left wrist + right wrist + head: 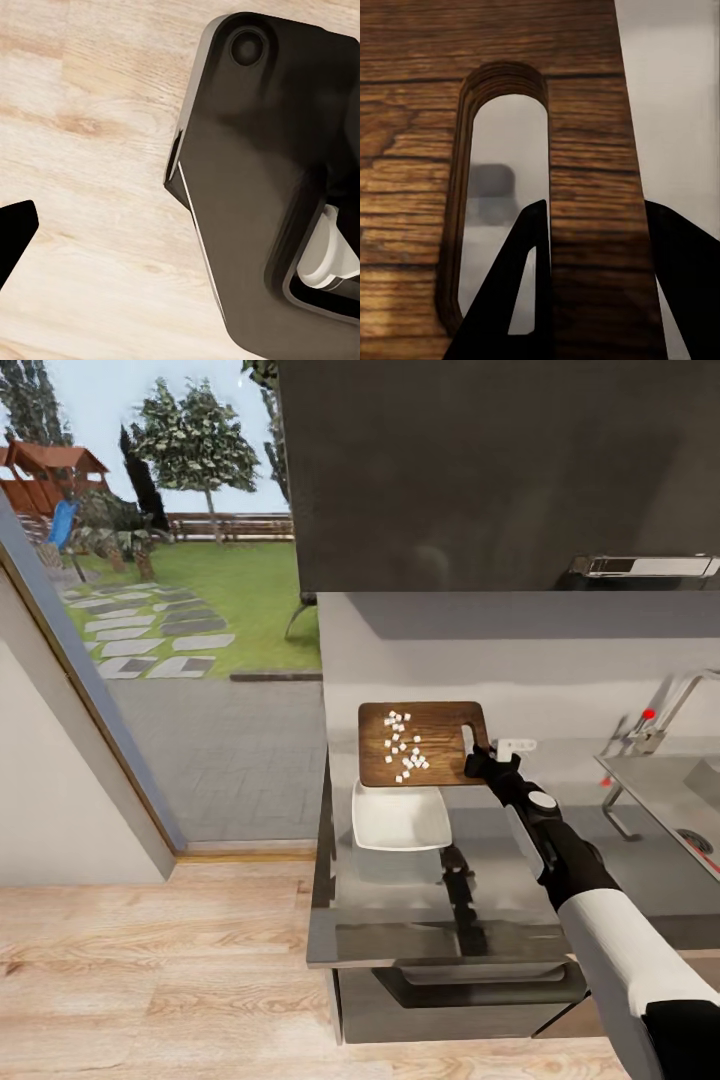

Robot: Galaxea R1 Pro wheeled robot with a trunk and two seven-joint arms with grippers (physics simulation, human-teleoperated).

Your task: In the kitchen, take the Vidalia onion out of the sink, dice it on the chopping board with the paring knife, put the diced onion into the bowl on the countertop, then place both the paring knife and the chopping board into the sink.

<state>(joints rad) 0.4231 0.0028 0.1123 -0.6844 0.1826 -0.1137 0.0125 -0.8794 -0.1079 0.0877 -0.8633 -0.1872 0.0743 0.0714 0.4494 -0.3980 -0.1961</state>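
The chopping board (pixel 425 744) is held above the countertop (pixel 500 880), near its rear left corner, by the right gripper (pixel 478 757), which grips the board's handle end. In the right wrist view, one finger (pixel 521 300) passes through the board's oval handle slot and the other lies outside the edge, so the fingers pinch the wooden strip (pixel 592 225) between them. Small white onion dice (pixel 404 745) are scattered over the board's upper face. The white bowl (pixel 400 817) rests on the countertop directly in front of the board and partly under its front edge. The sink (pixel 668 790), with chrome tap and red knob (pixel 649 714), occupies the countertop's right end. The left wrist view shows wooden floor (pixel 90 187) and a dark part of the robot (pixel 262 172); the left gripper's state cannot be told.
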